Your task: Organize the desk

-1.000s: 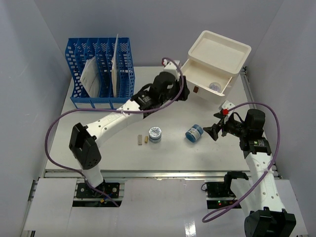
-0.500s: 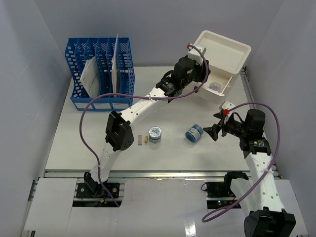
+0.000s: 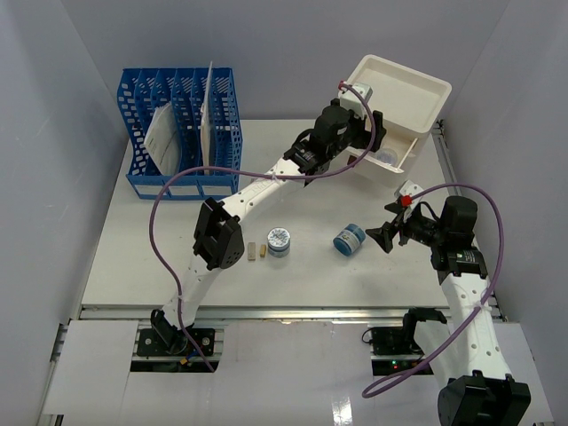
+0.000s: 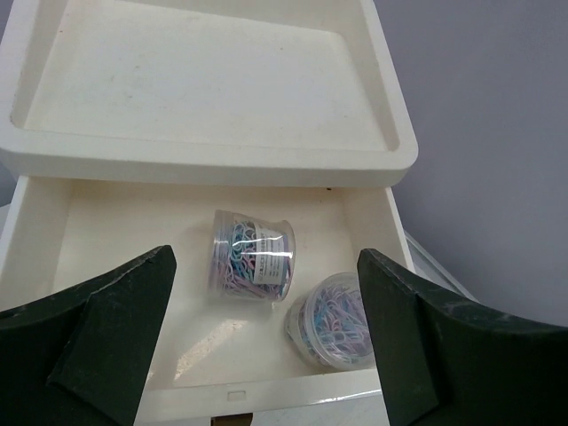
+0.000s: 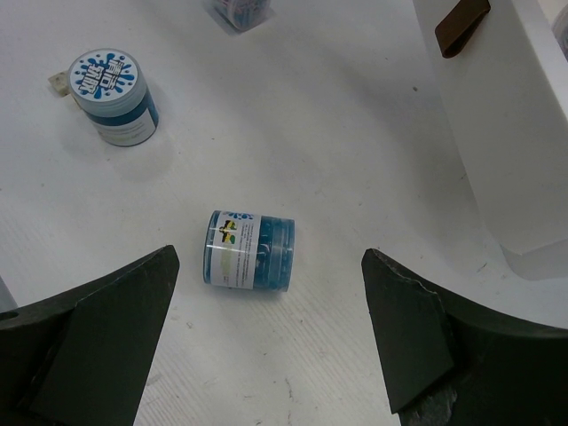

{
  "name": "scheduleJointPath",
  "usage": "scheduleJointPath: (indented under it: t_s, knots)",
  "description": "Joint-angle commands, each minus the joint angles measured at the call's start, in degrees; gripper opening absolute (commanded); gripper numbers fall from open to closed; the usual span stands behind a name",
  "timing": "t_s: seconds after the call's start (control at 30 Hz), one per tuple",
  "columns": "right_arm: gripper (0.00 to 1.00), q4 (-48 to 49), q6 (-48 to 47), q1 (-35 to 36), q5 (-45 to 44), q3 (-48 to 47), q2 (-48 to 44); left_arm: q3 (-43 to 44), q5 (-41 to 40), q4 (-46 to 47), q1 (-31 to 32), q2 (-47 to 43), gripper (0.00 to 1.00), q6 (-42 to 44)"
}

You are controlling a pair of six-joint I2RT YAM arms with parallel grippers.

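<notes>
L tool (image 4: 264, 257) hangs over the open drawer (image 4: 106, 266) of the white drawer box (image 4: 204, 80) at the bench's (image 3: 177, 231) far R corner. Its jaws are wide apart w/ nothing btwn them. Below it, 2 clear clip tubs sit in the drawer: one on its side (image 4: 252, 256), one nearer the front R corner (image 4: 330, 321).

R tool (image 5: 268, 256) hovers above a blue tub (image 5: 249, 250) lying on its side on the bench, jaws spread either side, not touching it. A second blue-lidded tub (image 5: 114, 96) stands upright mid-bench, w/ small tan bits (image 3: 256, 252) just beside it. Blue file rack (image 3: 177, 133) is at the far L.

Risks, as judged:
- The side-lying blue tub is round, so it'll likely roll if one finger lands first or the squeeze is off-centre.
- Pulling the L tool back low could clip the drawer front or the tray rim above and shove the box.
- Both arms heading to the same drawer would crowd; cables could snag.
- Dropping another tub onto those 2 might bounce it out.
</notes>
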State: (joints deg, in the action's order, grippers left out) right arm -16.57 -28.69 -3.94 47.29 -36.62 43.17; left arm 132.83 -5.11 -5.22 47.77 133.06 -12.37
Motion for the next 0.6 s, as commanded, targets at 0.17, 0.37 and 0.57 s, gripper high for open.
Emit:
scheduleJointPath:
  t_s: [0.17,0.37,0.57]
  knots:
    - [0.9,0.9,0.6,-1.6,1.6,0.1,-0.2,-20.1,-7.5,2.1,-2.4,-22.7,0.83,-0.1]
    - [0.9,0.9,0.7,-2.0,2.4,0.1,-0.1,-56.5,-9.1,6.7,-9.8,-43.5,0.81,-6.2]
    - [0.9,1.0,0.7,-2.5,2.6,0.2,0.5,-62.0,-1.3,-3.6,-19.1,-44.3,0.94,-8.4]
